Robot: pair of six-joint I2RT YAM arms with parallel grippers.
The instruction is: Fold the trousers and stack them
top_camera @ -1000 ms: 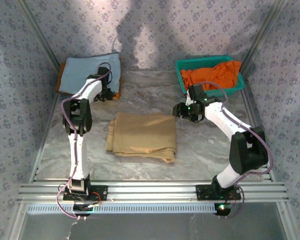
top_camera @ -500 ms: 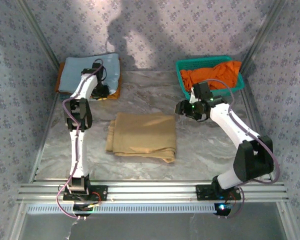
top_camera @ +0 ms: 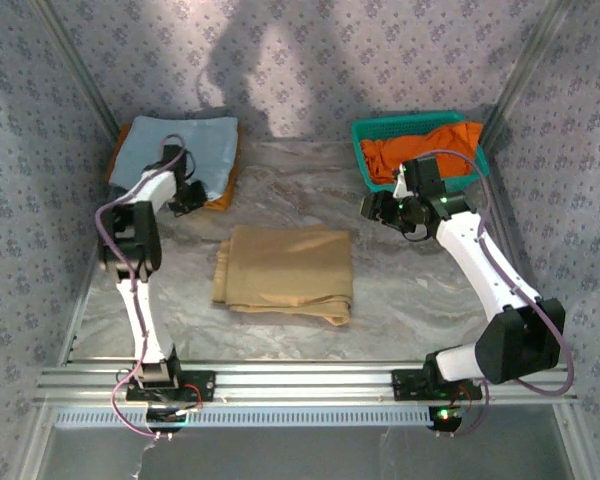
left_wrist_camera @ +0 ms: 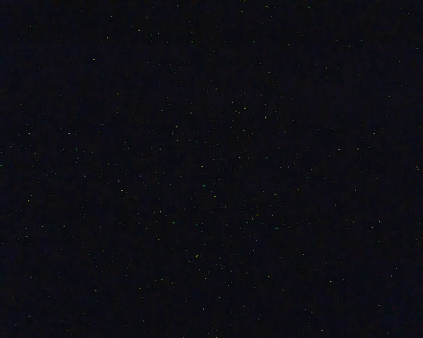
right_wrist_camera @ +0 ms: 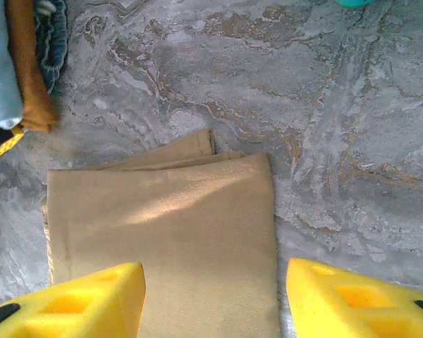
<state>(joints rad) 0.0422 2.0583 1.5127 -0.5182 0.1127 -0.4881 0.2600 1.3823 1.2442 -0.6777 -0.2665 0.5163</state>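
The tan trousers [top_camera: 285,270] lie folded into a flat rectangle in the middle of the marble table, with nothing holding them. In the right wrist view the folded trousers [right_wrist_camera: 162,239] lie under and ahead of my right gripper [right_wrist_camera: 215,303], whose yellow fingers [right_wrist_camera: 92,296] stand wide apart with nothing between them. From above, the right gripper [top_camera: 372,207] hovers right of the trousers, near the basket. My left gripper [top_camera: 187,194] sits at the front edge of the cloth pile at back left. Its wrist view is black, so its jaws are hidden.
A teal basket [top_camera: 365,128] at back right holds a bright orange garment [top_camera: 425,150]. At back left a light blue folded cloth [top_camera: 175,145] rests on an orange-brown cloth [top_camera: 220,200]. Patterned walls close in both sides and the back.
The left arm's elbow swung left and its gripper shifted only a little at the pile's front edge. The right arm drew back and right, toward the basket. The trousers stayed put.
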